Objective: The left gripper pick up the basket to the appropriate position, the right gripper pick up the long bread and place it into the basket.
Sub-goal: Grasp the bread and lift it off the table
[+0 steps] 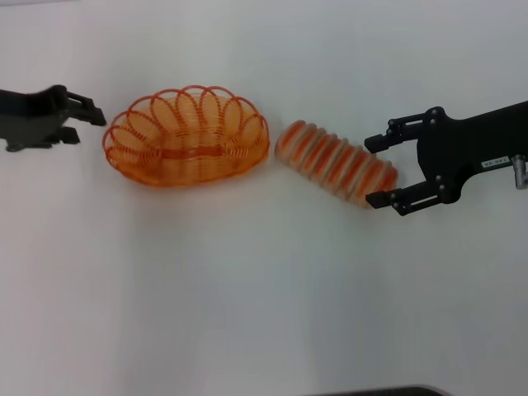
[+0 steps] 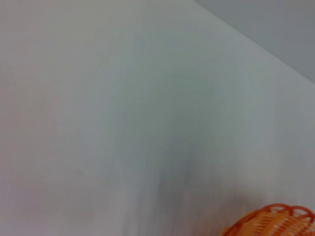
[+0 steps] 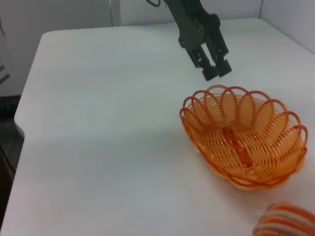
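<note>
Straddling long bread [image 1: 336, 162] end: right claw [image 1: 377, 171] wide open | left claw [image 1: 92, 119] part open, empty, beside basket [image 1: 186, 136]

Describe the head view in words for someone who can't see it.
An empty orange wire basket sits on a white table beside a striped long bread. The right gripper, jaws open, straddles the bread's end; the left gripper is near the basket's other side.

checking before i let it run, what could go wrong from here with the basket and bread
1. The right gripper has open jaws at only the far end of the long bread; gripped there, the loaf might droop or swing.
2. The bread's near end lies close to the basket, so a nudge could shove it.
3. The left gripper hovers near the looped rim; its jaws may slip through or snag the wires.
</note>
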Controlling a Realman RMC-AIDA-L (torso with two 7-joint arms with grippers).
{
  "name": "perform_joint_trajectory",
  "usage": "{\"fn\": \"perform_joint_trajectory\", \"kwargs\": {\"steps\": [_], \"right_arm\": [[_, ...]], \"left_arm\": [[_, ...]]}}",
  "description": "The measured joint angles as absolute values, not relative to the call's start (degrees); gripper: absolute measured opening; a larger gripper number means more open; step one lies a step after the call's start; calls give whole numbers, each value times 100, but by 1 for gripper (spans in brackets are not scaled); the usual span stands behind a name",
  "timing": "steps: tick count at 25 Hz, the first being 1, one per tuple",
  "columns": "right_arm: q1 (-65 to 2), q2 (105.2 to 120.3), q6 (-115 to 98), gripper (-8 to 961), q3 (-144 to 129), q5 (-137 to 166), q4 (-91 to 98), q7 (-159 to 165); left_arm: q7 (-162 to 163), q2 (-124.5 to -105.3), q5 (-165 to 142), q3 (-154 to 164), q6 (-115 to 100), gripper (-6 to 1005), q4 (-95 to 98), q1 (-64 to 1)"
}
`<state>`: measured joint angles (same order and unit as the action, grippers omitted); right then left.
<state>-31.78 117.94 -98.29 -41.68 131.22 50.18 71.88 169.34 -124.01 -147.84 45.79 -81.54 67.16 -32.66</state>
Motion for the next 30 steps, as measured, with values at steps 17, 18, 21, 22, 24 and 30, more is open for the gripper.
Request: {"fn": "perform_joint_trajectory", "kwargs": {"steps": [17,18,21,22,24,30], "right_arm": [[-3442,11825,-9914,818,-4116,12598,5001,8643],[-3452,11830,-9902,818,-4105,12540,5000,8747],[-3451,11836,-9886,818,-4039,12347,4994,9009],[-3439,11843,-9886,818,-4024,12268,4993,9080],[-3406,11856,-9885,818,-4004,12113,4992,9212],[-3314,11929,-9859,818,-3831,12006,4973,9511]], "left_arm": [[12866,-12207,-12875,3670,-8877,489,7353,-2658],[12474,-12186,-12778,3573,-9095,489,7331,-2658],[11251,-12116,-12493,3196,-9838,490,7229,-2653],[10922,-12086,-12440,3084,-10043,490,7163,-2651],[10117,-12012,-12376,2844,-10511,489,6942,-2645],[8411,-11953,-12447,2607,-10968,486,6378,-2482]]}}
